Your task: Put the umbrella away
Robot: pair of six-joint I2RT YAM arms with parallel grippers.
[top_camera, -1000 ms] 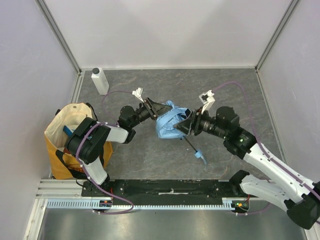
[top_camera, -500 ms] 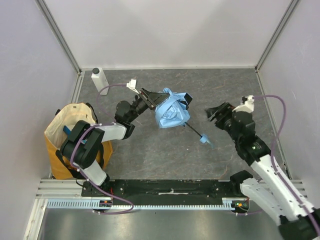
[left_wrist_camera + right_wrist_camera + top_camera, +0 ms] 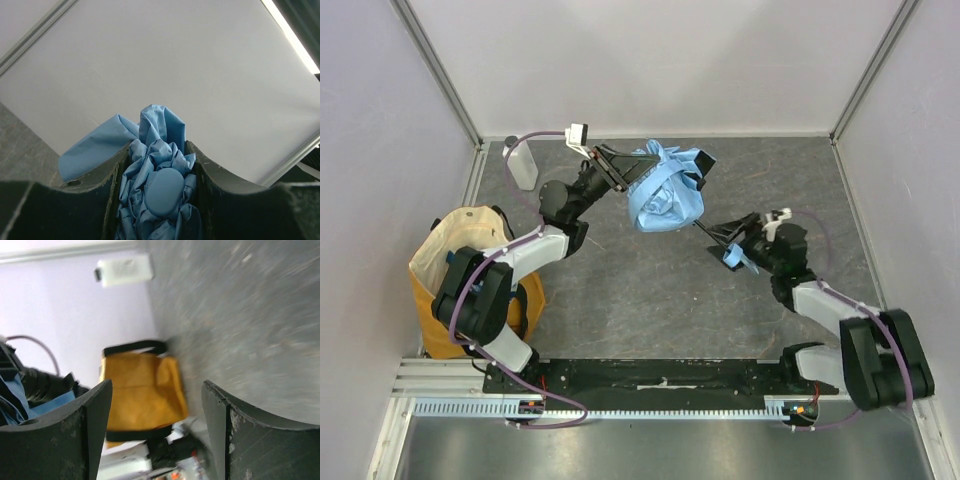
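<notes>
Standing at the left edge of the table [image 3: 620,300], a yellow-and-cream bag [image 3: 440,245] was seen with its mouth open upward. Something small and blue [image 3: 454,262] showed inside it, though what it was could not be told, and the bag was partly covered by the left arm. A white bottle [image 3: 520,165] was set in the far left corner, apart from the bag.

The umbrella [image 3: 667,198] was not in the bag. It was held over the far middle of the table by the left gripper [image 3: 642,170], whose jaws were partly closed and clamped on the bunched fabric. In the left wrist view, crumpled sky-blue cloth and a rounded blue cap [image 3: 164,191] were pressed between the two fingers. The canopy was folded but left loose and rumpled, not wrapped. A black shaft [image 3: 704,231] was run out of it down to the right, ended by a small blue strap [image 3: 733,260]. The right gripper [image 3: 156,385] was placed just beside that end, with its jaws spread wide and nothing between them.
</notes>
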